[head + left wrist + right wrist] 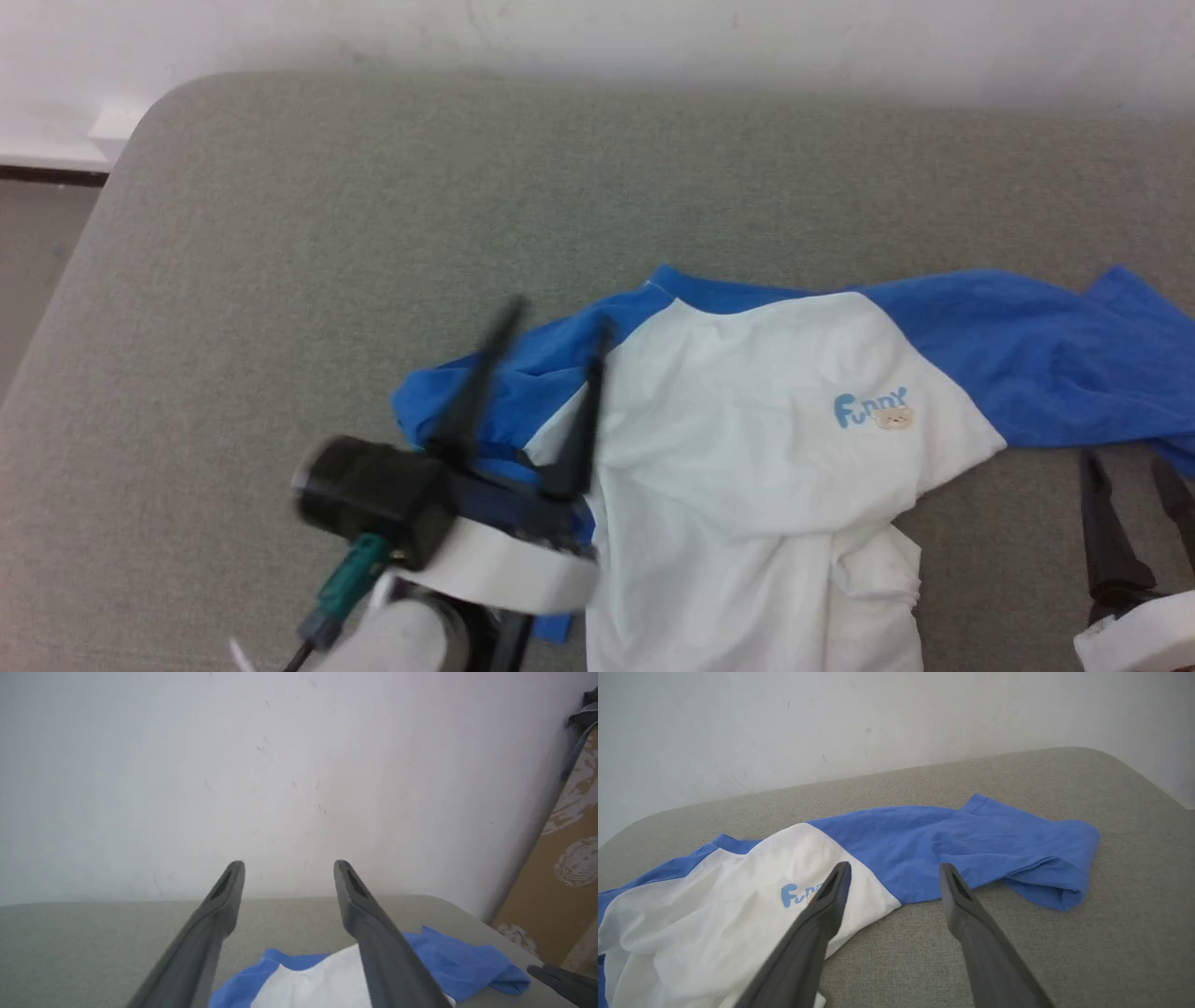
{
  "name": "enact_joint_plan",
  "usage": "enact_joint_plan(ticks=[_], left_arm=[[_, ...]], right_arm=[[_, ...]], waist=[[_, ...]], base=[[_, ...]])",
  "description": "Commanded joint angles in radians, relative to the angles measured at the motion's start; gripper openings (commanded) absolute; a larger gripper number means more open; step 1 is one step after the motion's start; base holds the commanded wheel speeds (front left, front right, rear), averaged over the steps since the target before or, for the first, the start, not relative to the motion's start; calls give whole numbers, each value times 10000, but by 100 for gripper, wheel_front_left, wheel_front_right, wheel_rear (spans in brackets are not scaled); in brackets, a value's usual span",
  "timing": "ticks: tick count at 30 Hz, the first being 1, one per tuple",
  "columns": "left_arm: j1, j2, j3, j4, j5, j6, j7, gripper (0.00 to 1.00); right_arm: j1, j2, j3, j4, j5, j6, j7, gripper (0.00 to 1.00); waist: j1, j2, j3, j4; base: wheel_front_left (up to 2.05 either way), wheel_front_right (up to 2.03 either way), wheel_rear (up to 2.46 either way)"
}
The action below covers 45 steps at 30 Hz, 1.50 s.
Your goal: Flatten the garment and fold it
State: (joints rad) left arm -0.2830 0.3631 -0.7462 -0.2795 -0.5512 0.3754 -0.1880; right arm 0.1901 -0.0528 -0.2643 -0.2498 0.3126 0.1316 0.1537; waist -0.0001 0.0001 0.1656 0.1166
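— Head view, biggest thing first: what does the work lie on?

— A grey padded surface (280, 233) set against a pale wall (597, 37). The garment (747, 448) lies on its near half, chest up, with the white body in the middle and a blue sleeve out to each side. It is rumpled rather than spread, so I judge the flattening barely begun.

— Why are the arms placed like that?

— One to each side, it seems. The left gripper (560, 315) hangs over the bunched left sleeve (467, 392) with its fingers spread and nothing between them. In the left wrist view they point up at the wall with cloth below them. The right gripper (1123, 462) sits just off the cloth, below the right sleeve (1027, 373), fingers likewise apart and empty. In the right wrist view they frame the seam where white meets blue, probably lining up a pinch.

— What can't you make out?

— The hem runs off the bottom edge. The left arm's wrist covers part of the left sleeve, and that gripper is blurred, so I cannot tell whether it touches cloth. The right sleeve's end is cut off at the edge, though the right wrist view shows it doubled over. Smallest of all is the chest print (873, 411), "Funny" with a tan figure too small to read.
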Motion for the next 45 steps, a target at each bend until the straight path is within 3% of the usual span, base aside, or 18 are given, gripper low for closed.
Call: enact_joint_plan(ticks=[1, 3, 6, 11, 13, 20, 28, 32, 40, 41, 42, 43, 45], left_arm=[[-118, 23, 523, -111, 733, 685, -472, 100], [-105, 287, 1011, -199, 1943, 1494, -669, 100], [324, 484, 1411, -367, 2993, 2366, -724, 100], [1147, 486, 1724, -673, 3400, 2921, -734, 100], [1362, 351, 1828, -806, 3469, 3035, -734, 100], [1441, -221, 1800, -800, 3824, 2898, -736, 100], [990, -870, 1624, -504, 4185, 2581, -737, 100], [806, -1147, 1585, -362, 4344, 2444, -737, 100], [699, -1377, 1576, -277, 4586, 2218, -737, 100], [696, -1385, 1590, -287, 4610, 2203, -737, 100], [696, -1393, 1606, -293, 4633, 2193, -737, 100], [697, -1404, 1620, -296, 4655, 2185, -737, 100], [705, -1437, 1651, -277, 4689, 2180, -737, 100]], right_arm=[[85, 26, -93, 0, -111, -9, -132, 100], [124, 26, -162, 20, -134, -9, -237, 100], [163, 26, -228, -3, -183, -9, -352, 100], [-172, -46, -229, -238, -453, -9, -158, 100], [-544, -445, -287, -346, -383, -9, 58, 100], [-2264, -2604, -611, 294, 839, -9, 1776, 100], [-3596, -4081, -1636, 2409, 1080, -9, 3522, 100], [-4072, -4359, -1815, 3529, 754, -9, 3888, 100], [-4938, -4202, -1557, 5374, 664, -9, 3714, 100], [-5036, -4178, -1491, 5585, 688, -9, 3637, 37], [-5115, -4171, -1431, 5772, 698, -9, 3525, 11], [-5182, -4182, -1370, 5939, 692, -9, 3397, 0], [-5341, -4246, -1226, 6151, 716, -9, 3051, 0]], waist=[[1, -1, -214, -265], [1, -1, -264, -405], [1, -1, -264, -577], [1, -1, -73, -745], [1, -1, 86, -773], [1, -1, 897, -765], [1, -1, 1846, -594], [1, -1, 2181, -451], [1, -1, 2461, -111], [1, -1, 2490, -94], [1, -1, 2513, -89], [1, -1, 2531, -90], [1, -1, 2540, -124]], base=[[0, 0, 0], [0, 0, 0], [0, 0, 0], [0, 0, 0], [0, 0, 0], [0, 0, 0], [0, 0, 0], [0, 0, 0], [0, 0, 0], [0, 0, 0], [0, 0, 0], [0, 0, 0], [0, 0, 0]])
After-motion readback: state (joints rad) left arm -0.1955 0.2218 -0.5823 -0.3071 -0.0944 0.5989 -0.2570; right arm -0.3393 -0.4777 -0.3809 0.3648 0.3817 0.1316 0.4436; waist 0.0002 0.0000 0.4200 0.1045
